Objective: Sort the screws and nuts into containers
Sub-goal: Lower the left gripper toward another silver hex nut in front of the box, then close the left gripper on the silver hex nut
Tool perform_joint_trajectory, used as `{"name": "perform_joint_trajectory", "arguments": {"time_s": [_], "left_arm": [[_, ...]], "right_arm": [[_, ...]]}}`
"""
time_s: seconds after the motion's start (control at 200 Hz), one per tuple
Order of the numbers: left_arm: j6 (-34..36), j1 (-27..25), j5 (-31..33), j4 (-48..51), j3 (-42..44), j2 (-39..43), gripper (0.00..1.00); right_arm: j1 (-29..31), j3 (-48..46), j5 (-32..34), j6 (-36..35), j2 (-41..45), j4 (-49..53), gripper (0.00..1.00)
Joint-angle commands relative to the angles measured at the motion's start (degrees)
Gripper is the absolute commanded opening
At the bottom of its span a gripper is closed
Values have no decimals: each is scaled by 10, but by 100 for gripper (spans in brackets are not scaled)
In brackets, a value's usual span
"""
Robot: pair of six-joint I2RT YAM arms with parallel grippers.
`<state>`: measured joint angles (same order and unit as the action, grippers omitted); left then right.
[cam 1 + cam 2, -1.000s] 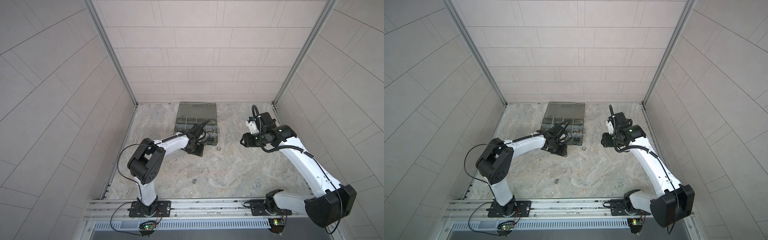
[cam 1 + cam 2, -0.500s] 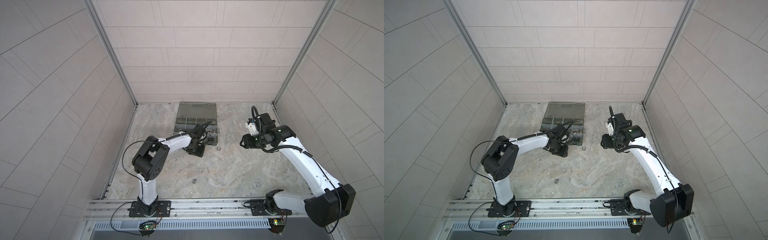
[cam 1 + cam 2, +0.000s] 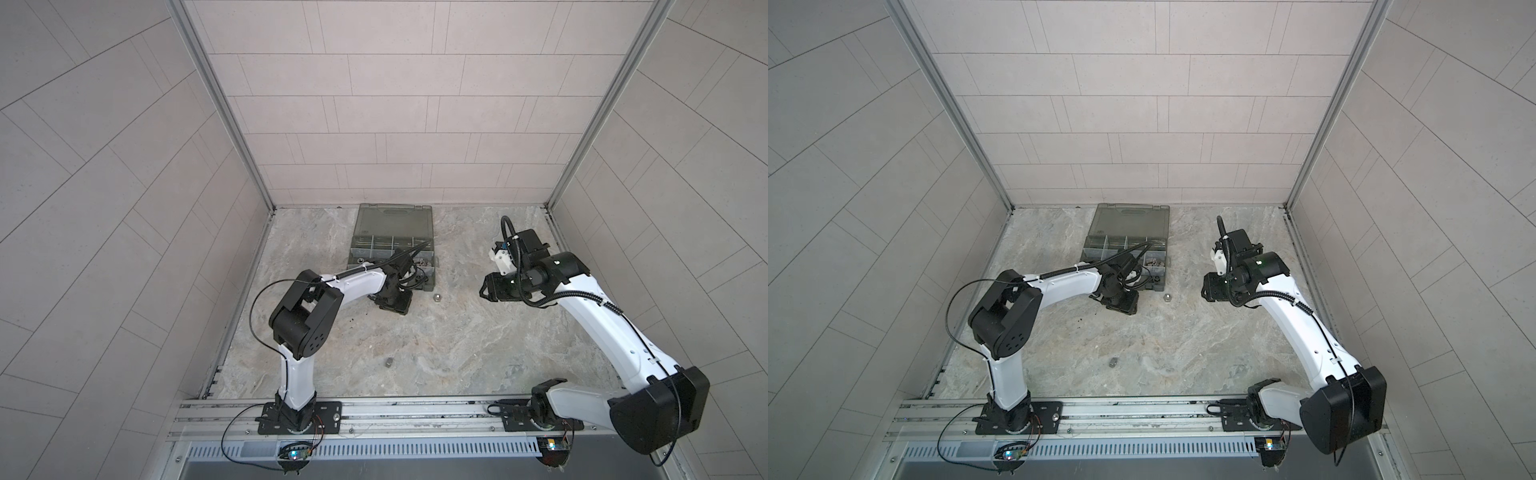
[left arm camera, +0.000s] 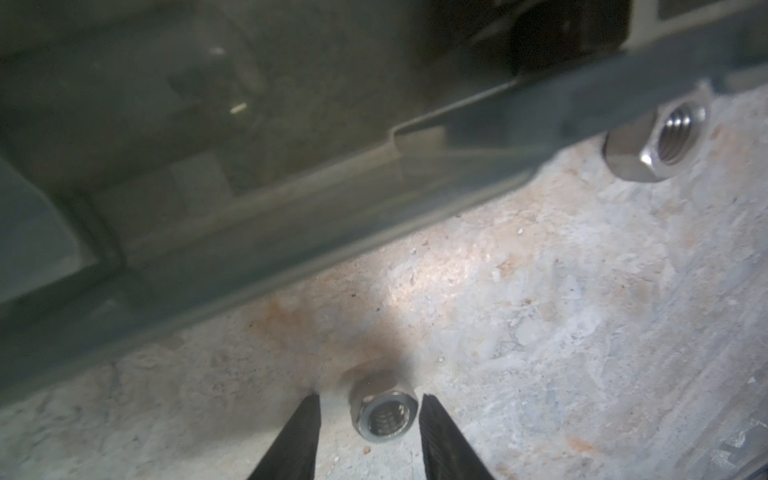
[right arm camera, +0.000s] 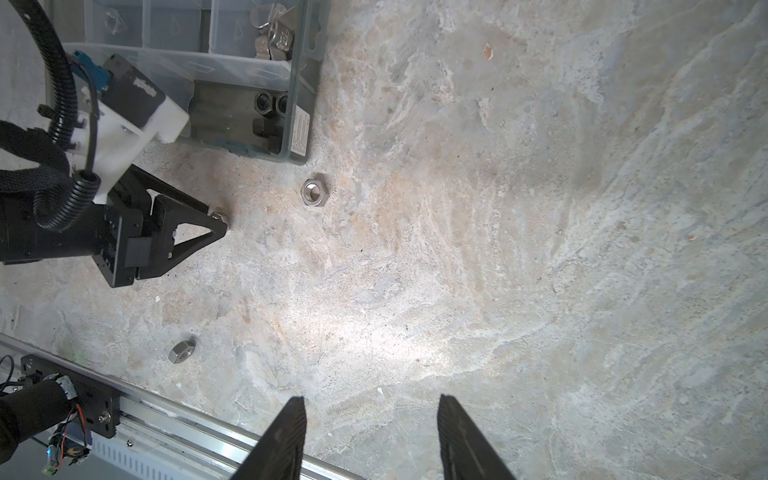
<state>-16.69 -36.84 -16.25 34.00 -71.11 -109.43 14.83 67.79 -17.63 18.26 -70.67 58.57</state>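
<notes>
A small silver nut (image 4: 383,415) lies on the stone floor between the fingers of my left gripper (image 4: 370,399), which is open with a gap on each side. This gripper (image 3: 395,305) is low, just in front of the organizer case (image 3: 392,224). A bigger silver hex nut (image 3: 436,297) lies by the case's near corner, and a third nut (image 3: 389,363) sits nearer the rail. One of the containers (image 5: 232,112) holds black hex nuts (image 5: 270,104); another holds silver wing nuts (image 5: 274,37). I cannot make out any screws. My right gripper (image 5: 372,399) hangs open and empty at the right (image 3: 488,291).
The case's lid (image 3: 1129,220) lies open against the back wall. A metal rail (image 3: 374,411) with both arm bases runs along the front edge. Tiled walls close in the left, back and right sides. The left arm's cable (image 3: 409,253) loops over the case's front cells.
The left arm's elbow has swung a little right and back while its gripper stayed low by the case front, its fingers slightly narrower. The right arm has barely moved.
</notes>
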Motion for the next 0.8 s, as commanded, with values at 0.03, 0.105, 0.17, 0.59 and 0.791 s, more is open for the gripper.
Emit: {"name": "perform_joint_trajectory", "arguments": {"time_s": [0.03,0.105,0.17,0.59,0.791], "left_arm": [[1,-7,3,23,-15,-18,46],[2,-9,3,24,-19,-21,46],[3,-10,3,25,-21,-22,46],[3,-10,21,46,-23,-36,44],[4,-10,36,67,-35,-54,37]], "right_arm": [[-2,-4,5,-9,-1,13,52],[-2,-3,5,-9,-2,13,53],[-3,-4,7,-9,-1,13,52],[-6,-8,12,-11,-1,15,53],[-9,-6,16,-14,1,17,53]]}}
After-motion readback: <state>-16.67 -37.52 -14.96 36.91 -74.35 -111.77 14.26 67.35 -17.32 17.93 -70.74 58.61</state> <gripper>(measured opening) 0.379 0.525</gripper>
